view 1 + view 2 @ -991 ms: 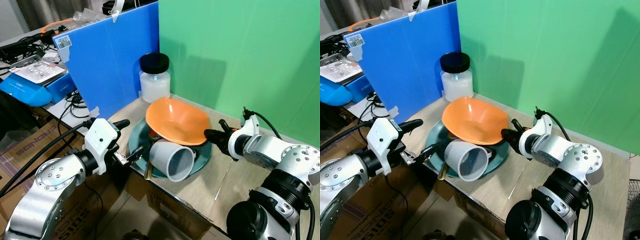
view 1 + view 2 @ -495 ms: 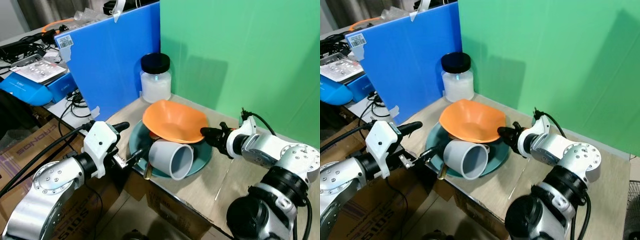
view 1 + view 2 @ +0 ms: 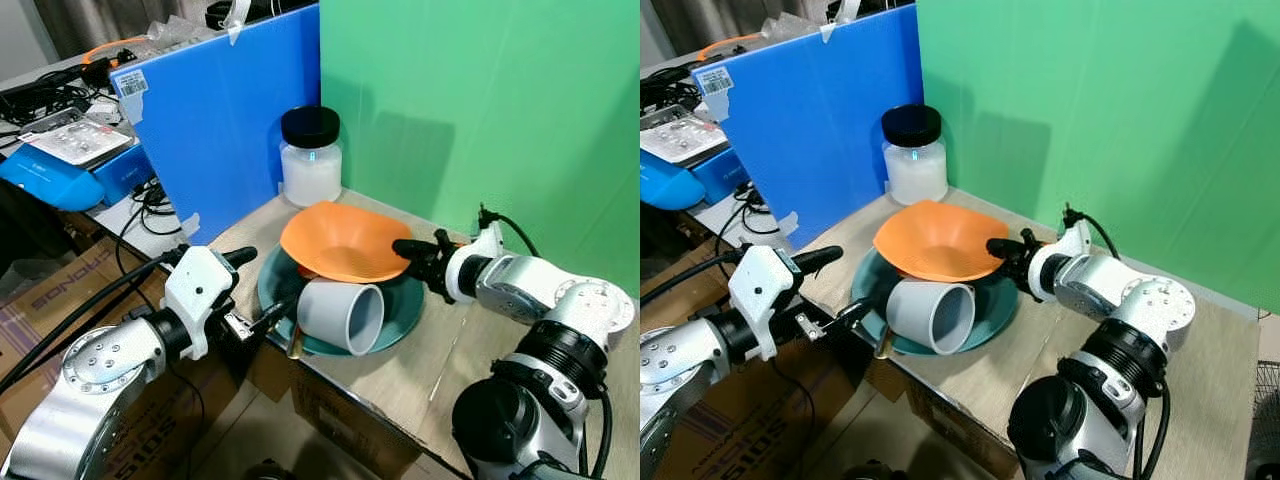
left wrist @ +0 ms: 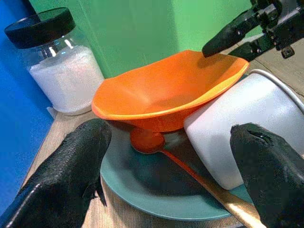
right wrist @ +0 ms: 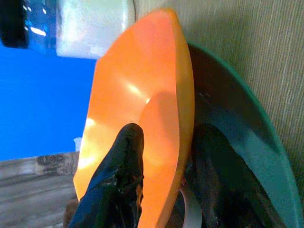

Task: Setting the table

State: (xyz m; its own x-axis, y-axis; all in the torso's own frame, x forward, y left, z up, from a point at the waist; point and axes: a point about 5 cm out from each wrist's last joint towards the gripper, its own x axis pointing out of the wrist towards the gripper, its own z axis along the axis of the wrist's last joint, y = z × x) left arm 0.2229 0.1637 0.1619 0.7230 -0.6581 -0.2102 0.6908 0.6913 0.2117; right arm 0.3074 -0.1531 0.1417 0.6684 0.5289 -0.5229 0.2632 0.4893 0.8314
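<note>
On the wooden desk (image 3: 400, 375) a teal plate (image 3: 400, 320) carries a tilted orange bowl (image 3: 340, 240), a white cup (image 3: 340, 315) lying on its side and a spoon (image 4: 190, 168) with its head under the bowl. The right gripper (image 3: 408, 250) pinches the bowl's rim, one finger inside and one underneath, and the bowl seems a little raised on that side. The left gripper (image 3: 262, 287) stands spread at the plate's near edge, holding nothing.
</note>
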